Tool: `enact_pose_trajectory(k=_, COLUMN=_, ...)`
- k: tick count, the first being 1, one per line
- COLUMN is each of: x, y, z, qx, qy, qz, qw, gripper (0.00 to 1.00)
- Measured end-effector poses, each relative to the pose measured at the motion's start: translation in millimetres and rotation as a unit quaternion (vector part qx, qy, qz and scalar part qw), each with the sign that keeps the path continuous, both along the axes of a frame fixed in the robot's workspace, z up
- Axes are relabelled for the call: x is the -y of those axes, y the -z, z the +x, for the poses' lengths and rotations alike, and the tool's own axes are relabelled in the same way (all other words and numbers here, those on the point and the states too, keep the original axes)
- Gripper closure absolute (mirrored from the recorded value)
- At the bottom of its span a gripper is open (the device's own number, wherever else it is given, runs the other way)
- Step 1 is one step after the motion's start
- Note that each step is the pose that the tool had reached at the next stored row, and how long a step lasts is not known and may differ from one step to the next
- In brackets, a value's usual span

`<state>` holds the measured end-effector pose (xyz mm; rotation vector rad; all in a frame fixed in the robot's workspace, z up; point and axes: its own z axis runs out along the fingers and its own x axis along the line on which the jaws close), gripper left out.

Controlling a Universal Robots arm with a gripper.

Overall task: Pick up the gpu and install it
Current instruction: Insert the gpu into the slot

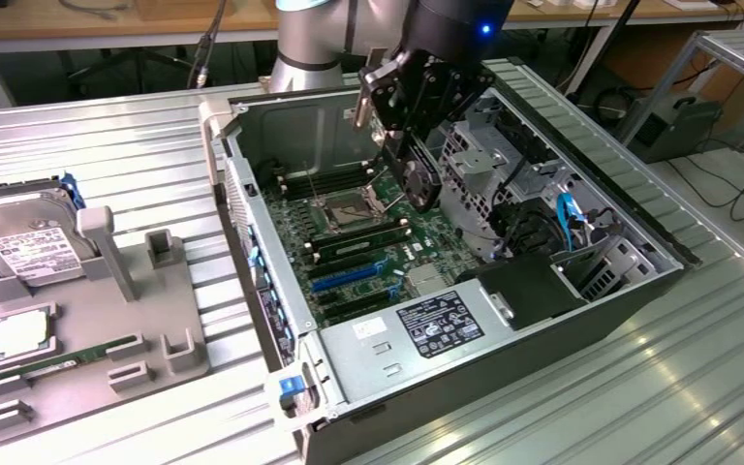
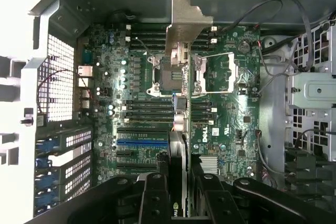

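Just below the gripper (image 1: pixel 409 145), clamped tight in its grasp, the gpu (image 1: pixel 424 189) hangs edge-down over the motherboard (image 2: pixel 136 93) inside the open computer case (image 1: pixel 579 320), so pickup's done and seating isn't yet!

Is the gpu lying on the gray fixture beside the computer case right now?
No, the gripper is clamped on the gpu, holding it on edge above the motherboard inside the open case.
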<state>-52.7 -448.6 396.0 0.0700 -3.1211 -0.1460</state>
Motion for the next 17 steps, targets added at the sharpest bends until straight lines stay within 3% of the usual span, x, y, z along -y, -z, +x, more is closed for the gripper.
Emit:
enact_pose_trajectory(k=3, x=0.0, y=0.2, z=0.0, qx=0.0, qy=-0.041, qz=0.0, qw=0.9992, gripper=0.74)
enact_pose_trajectory(k=4, x=0.0, y=0.3, z=0.0, qx=0.0, qy=-0.063, qz=0.0, qw=0.998, gripper=0.74)
enact_pose_trajectory(k=6, x=0.0, y=0.4, z=0.0, qx=0.0, qy=-0.08, qz=0.0, qw=0.9968, gripper=0.74)
enact_pose_trajectory(k=11, x=0.0, y=0.6, z=0.0, qx=0.0, qy=-0.133, qz=0.0, qw=0.9911, gripper=0.74)
enact_pose_trajectory(k=13, x=0.0, y=0.8, z=0.0, qx=0.0, qy=-0.165, qz=0.0, qw=0.9863, gripper=0.74)
enact_pose_trajectory(k=15, x=0.0, y=0.9, z=0.0, qx=0.0, qy=-0.185, qz=0.0, qw=0.9827, gripper=0.74)
enact_pose_trajectory(k=17, x=0.0, y=1.0, z=0.0, qx=0.0, qy=-0.213, qz=0.0, qw=0.9772, gripper=0.74)
